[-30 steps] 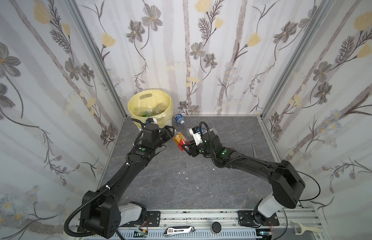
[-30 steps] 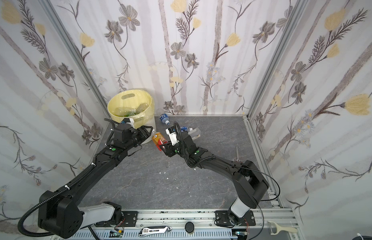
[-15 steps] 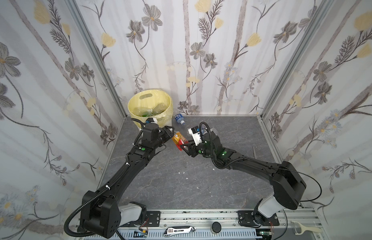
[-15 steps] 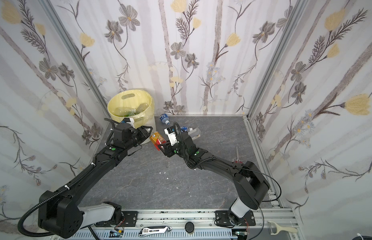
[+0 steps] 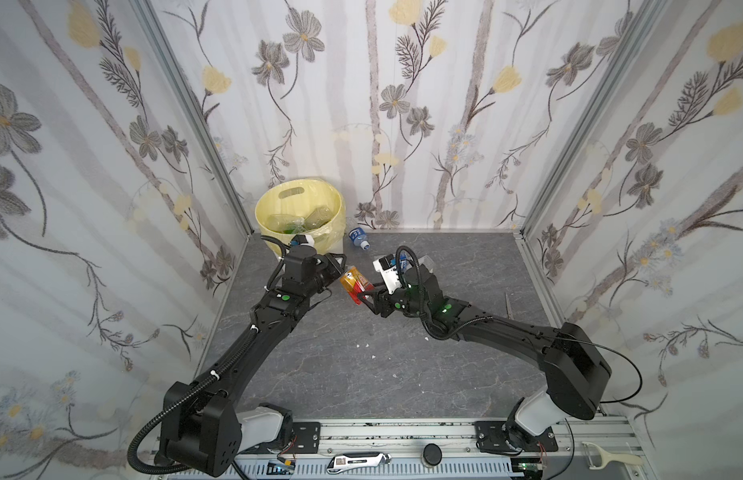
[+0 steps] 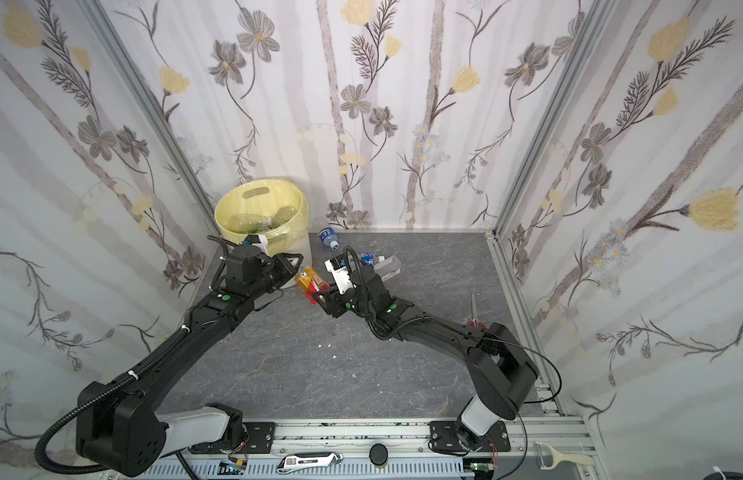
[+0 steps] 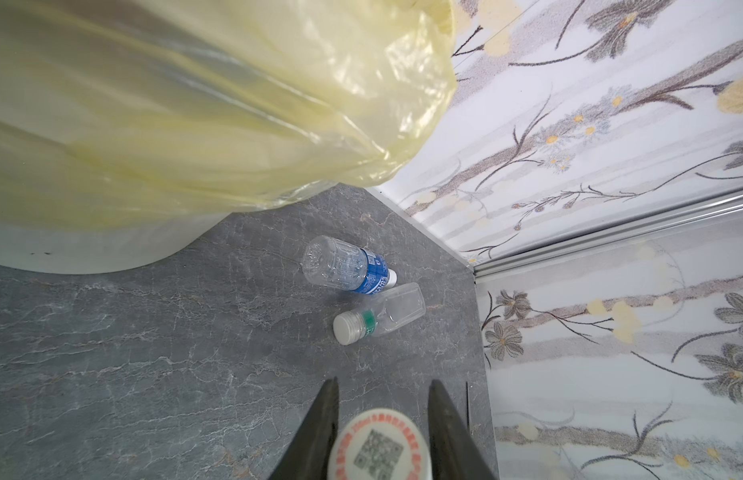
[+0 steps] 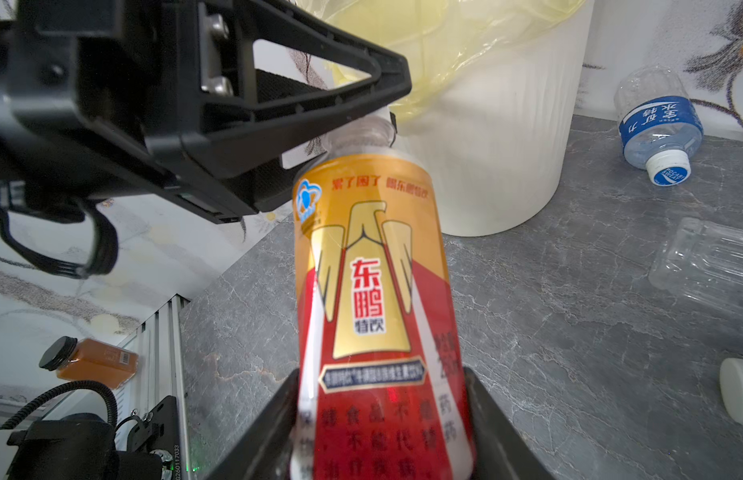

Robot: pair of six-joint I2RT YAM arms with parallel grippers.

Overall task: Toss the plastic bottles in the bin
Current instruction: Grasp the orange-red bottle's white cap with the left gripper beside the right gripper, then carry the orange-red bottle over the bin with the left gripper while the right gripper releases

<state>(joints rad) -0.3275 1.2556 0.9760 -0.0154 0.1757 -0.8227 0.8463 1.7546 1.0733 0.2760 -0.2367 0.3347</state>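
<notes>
Left end effector (image 7: 384, 384) was closed on the cap of the orange-red bottle (image 8: 374, 270). Right end effector (image 8: 380, 374) gripped the same bottle at its base. The bottle hung above the table (image 5: 361, 365), near the bin (image 5: 316, 195), at its 5 o'clock. 1 blue-labelled bottle (image 5: 358, 240) lay just beside the bin.

A lab test cell: floral wallpaper panels (image 5: 444, 104) in aluminium framing (image 5: 194, 116), rail-mounted arms (image 5: 253, 353).
</notes>
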